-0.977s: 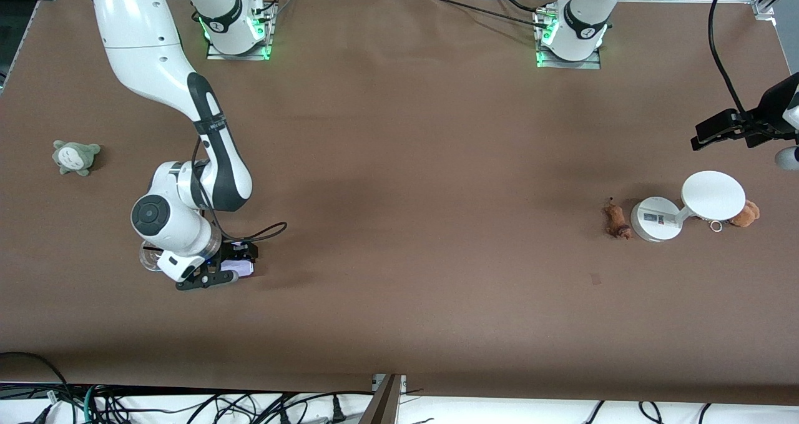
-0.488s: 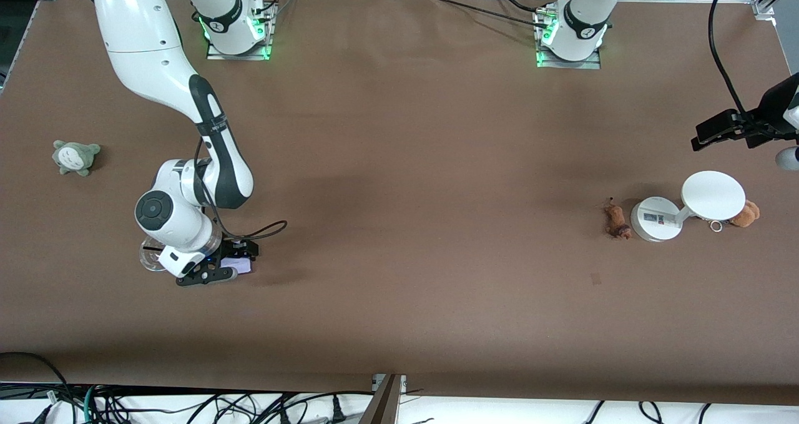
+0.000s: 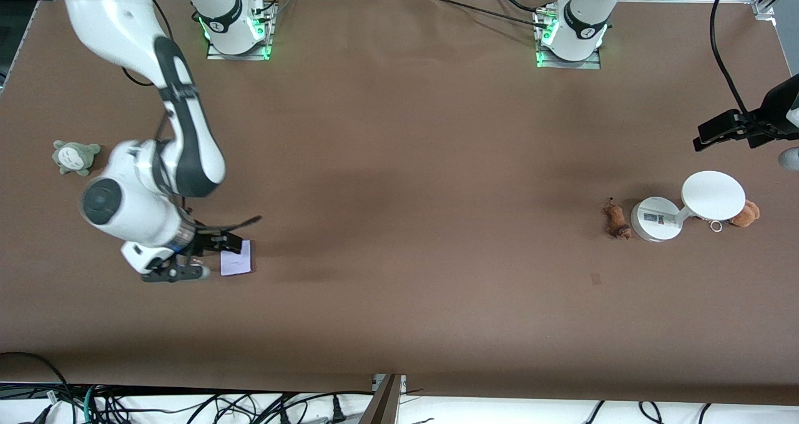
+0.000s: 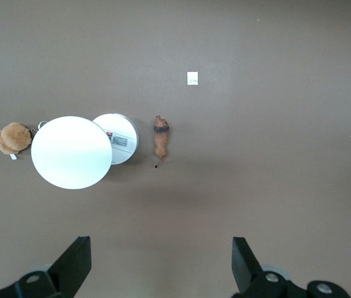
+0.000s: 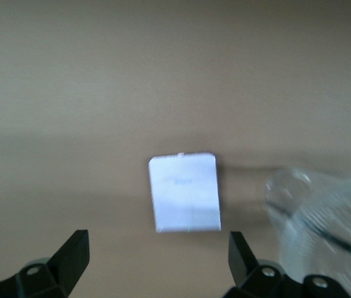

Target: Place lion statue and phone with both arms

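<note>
Covering nearly the whole front view, the brown table [image 3: 412, 180] carries everything else. Of the 2 arms, the right arm [image 3: 156, 99] reaches down from its base toward its own end of the table, and the right gripper [image 3: 187, 258] hangs just beside the phone [image 3: 236, 257], its fingers [image 5: 70, 257] spread wide apart with nothing between them. At the edge of the right wrist view a clear glass object [image 5: 324, 211] shows beside the phone; what it is cannot be told. The left gripper [image 3: 727, 130] waits in the air near the left arm's end of the table, and in the left wrist view its 2 fingers [image 4: 73, 264] also stand wide open and empty. Below it stands a white stand [image 3: 713, 195] with a round disc top and a round labelled base, and the lion statue [image 3: 616, 219] lies on the table just beside that base, on the side toward the table's middle, not touching it. The phone lies flat on the table, pale face up, well apart from the lion. A grey plush [image 3: 75, 157] sits near the right arm's end of the table. A small brown plush [image 3: 746, 213] with a metal ring lies against the stand, at the side away from the lion.
</note>
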